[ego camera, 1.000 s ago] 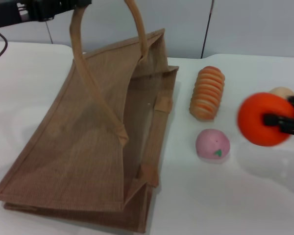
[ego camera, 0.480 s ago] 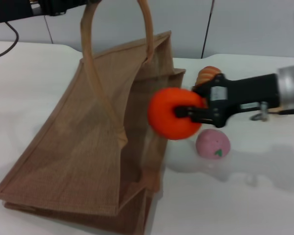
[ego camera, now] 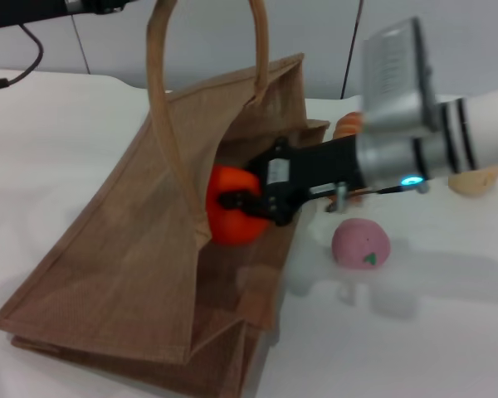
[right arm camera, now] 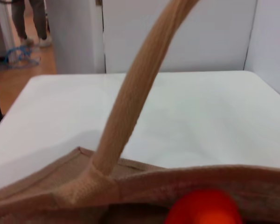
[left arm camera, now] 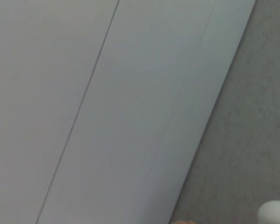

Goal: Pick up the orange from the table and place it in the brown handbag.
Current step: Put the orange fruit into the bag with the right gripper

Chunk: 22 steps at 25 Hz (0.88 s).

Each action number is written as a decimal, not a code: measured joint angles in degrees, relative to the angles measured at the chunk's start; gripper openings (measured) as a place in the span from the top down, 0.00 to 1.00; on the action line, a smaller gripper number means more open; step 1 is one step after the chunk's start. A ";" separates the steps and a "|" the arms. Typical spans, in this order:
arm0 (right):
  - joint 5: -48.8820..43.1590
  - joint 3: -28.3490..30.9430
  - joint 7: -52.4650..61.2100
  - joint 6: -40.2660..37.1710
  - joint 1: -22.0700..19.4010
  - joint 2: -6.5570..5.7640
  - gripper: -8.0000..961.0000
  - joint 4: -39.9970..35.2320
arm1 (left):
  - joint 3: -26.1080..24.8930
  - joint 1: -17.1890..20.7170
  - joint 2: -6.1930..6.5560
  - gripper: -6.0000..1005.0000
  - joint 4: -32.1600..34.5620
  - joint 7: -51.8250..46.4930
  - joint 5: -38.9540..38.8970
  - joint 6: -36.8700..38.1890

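The right gripper [ego camera: 242,202] is closed around the orange [ego camera: 229,215] inside the mouth of the bag [ego camera: 141,274], so it should go lower before letting go.

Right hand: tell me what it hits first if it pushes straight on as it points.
Probably the brown handbag's far inner wall: the right hand, gripping the orange, already points into the open mouth. Depth is unclear.

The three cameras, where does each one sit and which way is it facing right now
Head view: high on the robot, looking down at the table; the right gripper holds the orange in the brown handbag.
Left wrist view: faces plain grey panels; no arm shows.
Right wrist view: looks over the handbag's rim and handle; no fingers show.
Head and right wrist views share the orange and handbag.
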 joint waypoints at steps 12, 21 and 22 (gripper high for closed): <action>-0.03 6.93 -12.73 8.70 5.90 0.32 0.88 11.63 | 0.00 -1.31 0.04 0.87 -0.13 -0.17 -1.18 -1.10; -0.56 14.93 -25.82 20.97 5.98 0.27 0.85 19.29 | -0.55 -0.88 0.00 0.87 -0.20 -0.08 -1.48 -0.96; -0.57 15.71 -26.68 20.90 5.59 0.18 0.84 19.50 | -0.69 -0.67 -0.01 0.87 -0.21 -0.04 -1.49 -0.83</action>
